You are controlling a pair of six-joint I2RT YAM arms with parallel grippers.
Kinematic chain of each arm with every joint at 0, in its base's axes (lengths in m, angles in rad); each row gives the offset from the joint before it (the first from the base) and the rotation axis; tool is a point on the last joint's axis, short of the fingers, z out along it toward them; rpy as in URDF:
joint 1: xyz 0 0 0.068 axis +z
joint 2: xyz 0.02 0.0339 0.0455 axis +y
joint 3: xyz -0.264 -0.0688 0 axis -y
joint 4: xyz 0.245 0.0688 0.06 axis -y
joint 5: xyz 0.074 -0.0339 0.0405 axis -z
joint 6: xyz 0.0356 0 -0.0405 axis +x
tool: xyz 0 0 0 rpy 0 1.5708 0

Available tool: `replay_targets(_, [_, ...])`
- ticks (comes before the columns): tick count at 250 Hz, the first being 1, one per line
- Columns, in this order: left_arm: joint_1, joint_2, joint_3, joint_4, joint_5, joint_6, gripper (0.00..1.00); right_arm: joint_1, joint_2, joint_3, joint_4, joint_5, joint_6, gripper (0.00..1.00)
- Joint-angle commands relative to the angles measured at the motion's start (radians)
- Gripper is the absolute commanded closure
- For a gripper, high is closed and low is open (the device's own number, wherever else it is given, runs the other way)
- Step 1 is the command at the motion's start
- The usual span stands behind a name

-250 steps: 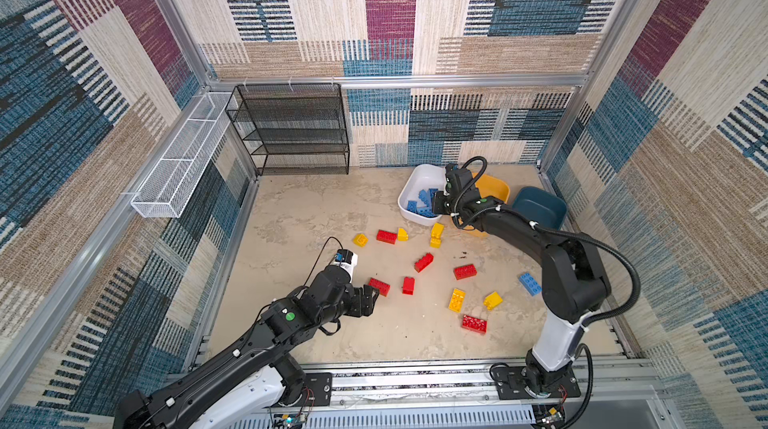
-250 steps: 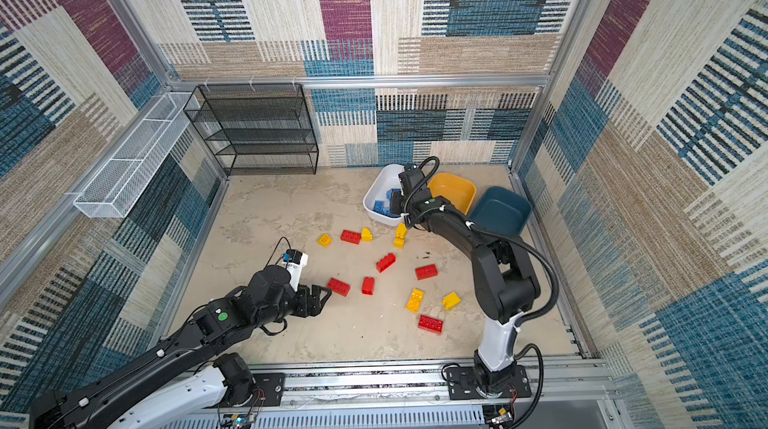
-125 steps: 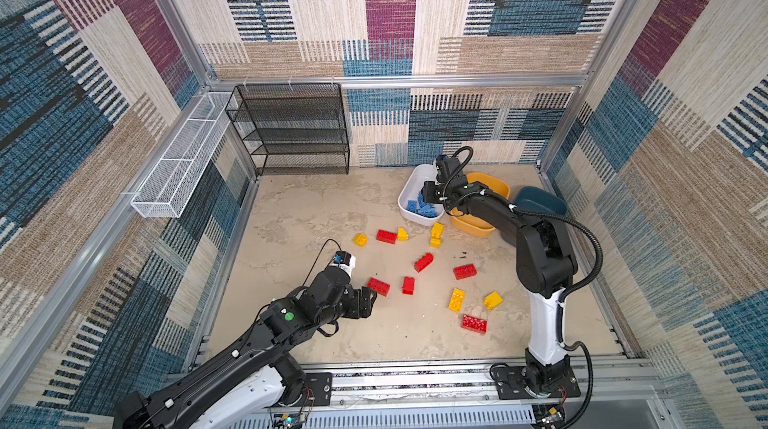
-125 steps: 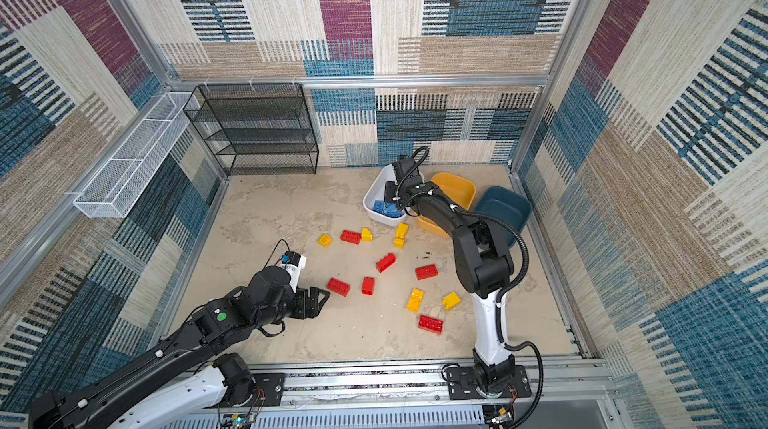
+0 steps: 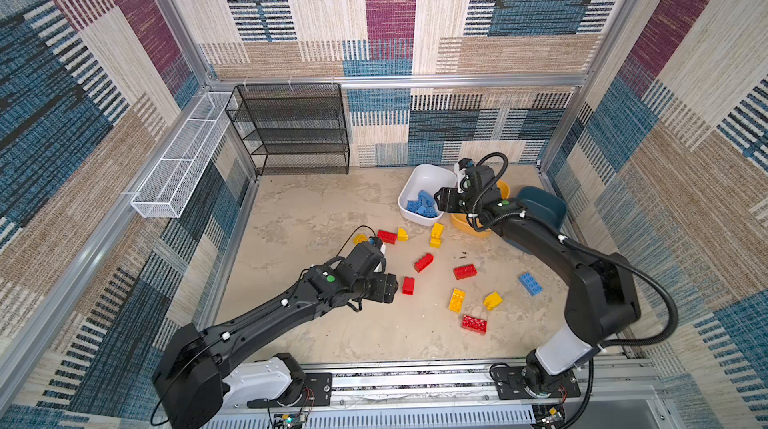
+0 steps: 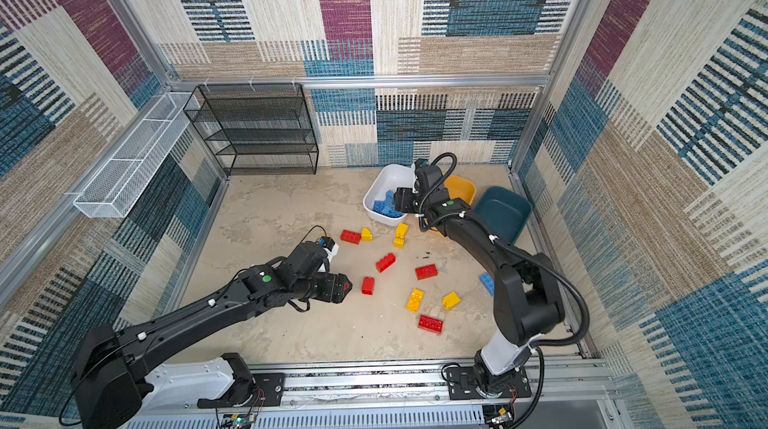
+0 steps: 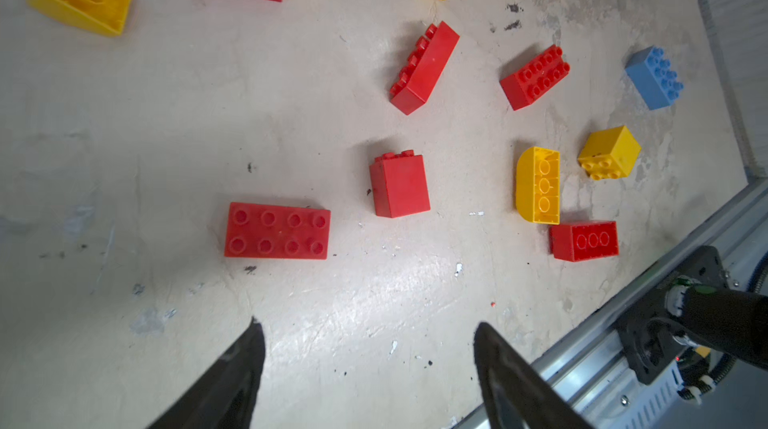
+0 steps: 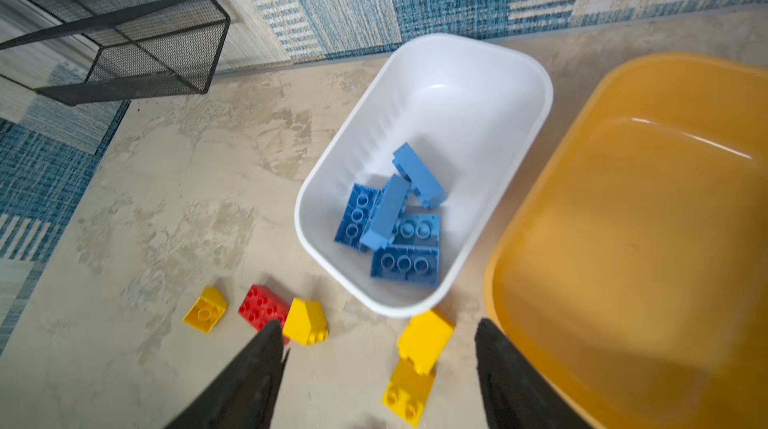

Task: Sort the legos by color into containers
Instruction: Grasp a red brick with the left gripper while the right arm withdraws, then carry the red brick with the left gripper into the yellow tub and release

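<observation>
Top views: my left tool [image 5: 388, 287] is low over the worktop [image 5: 316, 215], open, just beside a small red brick [image 5: 408, 285]. My right tool [image 5: 442, 200] hangs at the rim of the white tub [image 5: 428, 175], open. Blue bricks [image 5: 422, 207] lie inside that tub. The yellow tub [image 5: 469, 230] sits just beside it, mostly hidden by my right arm [image 5: 540, 240]. The teal tub [image 5: 540, 206] is next over, by the right wall. Red bricks [image 5: 464, 271] and yellow bricks [image 5: 456, 299] lie scattered mid-worktop, outside the tubs. One loose blue brick [image 5: 530, 284] lies near my right arm.

Left wrist: left tool [image 7: 368, 335] open, tips wide apart over bare worktop. A red 2x4 [image 7: 277, 230] lies studs up just ahead of the tips. The small red brick is near it, not touching.

Right wrist: right tool [image 8: 378, 331] open. White tub ahead, five blue bricks piled at its near end. Yellow tub alongside, walls close, can't tell if touching. A yellow pair [image 8: 424, 335] touch each other just outside the white tub's rim.
</observation>
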Motion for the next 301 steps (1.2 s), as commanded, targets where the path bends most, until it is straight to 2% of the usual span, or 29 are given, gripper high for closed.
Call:
replay_targets(1, [-0.009, 0.084, 0.055, 0.042, 0.022, 0.070, 0.20, -0.002, -0.139, -0.158, 0.111, -0.074, 0.045, 0.23])
replay_targets(18, [-0.010, 0.145, 0.090, 0.060, 0.034, 0.082, 0.20, -0.002, -0.248, -0.293, 0.158, -0.112, 0.061, 0.21])
replay_targets(59, [-0.013, 0.286, 0.186, 0.063, 0.026, 0.132, 0.23, -0.002, -0.473, -0.505, 0.158, -0.128, 0.058, 0.19])
replay_targets(94, [-0.013, 0.406, 0.270, 0.058, -0.007, 0.166, 0.26, -0.002, -0.652, -0.608, 0.139, -0.130, 0.074, 0.19])
replay_targets(135, [-0.014, 0.552, 0.383, 0.034, -0.033, 0.197, 0.28, -0.002, -0.818, -0.708, 0.183, -0.140, 0.151, 0.19])
replay_targets(212, [-0.014, 0.730, 0.535, 0.001, -0.024, 0.221, 0.36, -0.002, -0.898, -0.752, 0.167, -0.156, 0.167, 0.17])
replay_targets(258, [-0.014, 0.782, 0.581, -0.009, -0.024, 0.217, 0.48, -0.002, -0.906, -0.761, 0.162, -0.153, 0.159, 0.17])
replay_targets(271, [-0.013, 0.789, 0.589, -0.010, -0.024, 0.218, 0.56, -0.002, -0.907, -0.759, 0.160, -0.148, 0.157, 0.17])
replay_targets(301, [-0.013, 0.798, 0.599, -0.012, -0.027, 0.216, 0.61, -0.002, -0.910, -0.766, 0.170, -0.157, 0.159, 0.17])
